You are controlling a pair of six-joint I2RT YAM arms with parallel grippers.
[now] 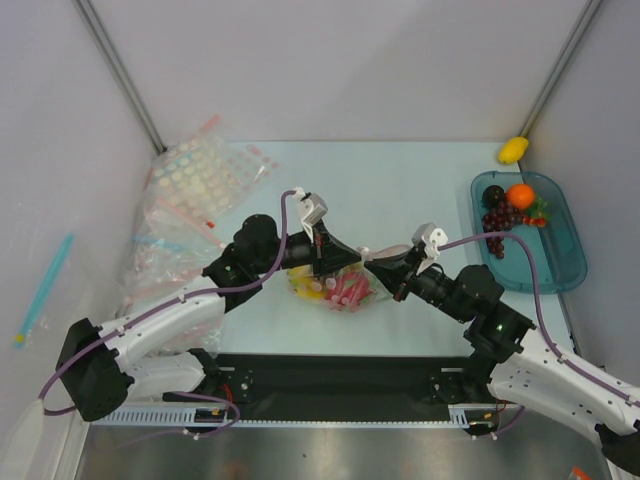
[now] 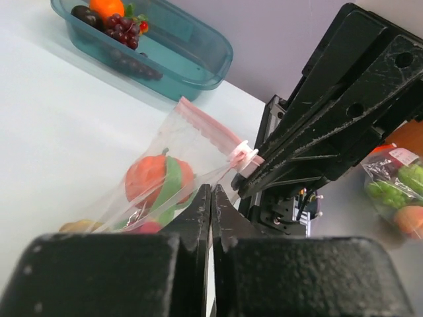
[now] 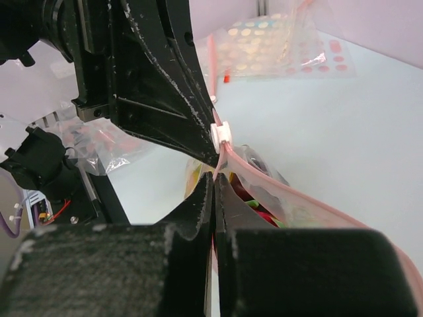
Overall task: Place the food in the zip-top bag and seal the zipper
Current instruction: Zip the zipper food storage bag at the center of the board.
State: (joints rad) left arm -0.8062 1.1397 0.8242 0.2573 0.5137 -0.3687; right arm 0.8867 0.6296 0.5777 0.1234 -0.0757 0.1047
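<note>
The zip-top bag [image 1: 340,288] lies mid-table between my two arms, with food [image 1: 348,291] inside: an orange and green fruit [image 2: 149,178] shows through the plastic. My left gripper [image 1: 322,262] [image 2: 211,191] is shut on the clear film at the bag's mouth. My right gripper [image 1: 378,265] [image 3: 215,177] faces it, shut on the pink zipper [image 3: 297,198] just under a small white slider [image 3: 221,133] [image 2: 243,154]. The two grippers' tips nearly touch at that slider. An orange fruit [image 1: 520,195], a dark fruit [image 1: 493,194] and grapes [image 1: 500,218] lie in the teal tray [image 1: 560,250].
The teal tray [image 2: 192,56] stands at the right edge of the table. A yellow fruit [image 1: 513,150] lies behind it at the back corner. Several spare clear bags [image 1: 190,190] are piled at the left, and a teal stick [image 1: 45,285] lies beyond them.
</note>
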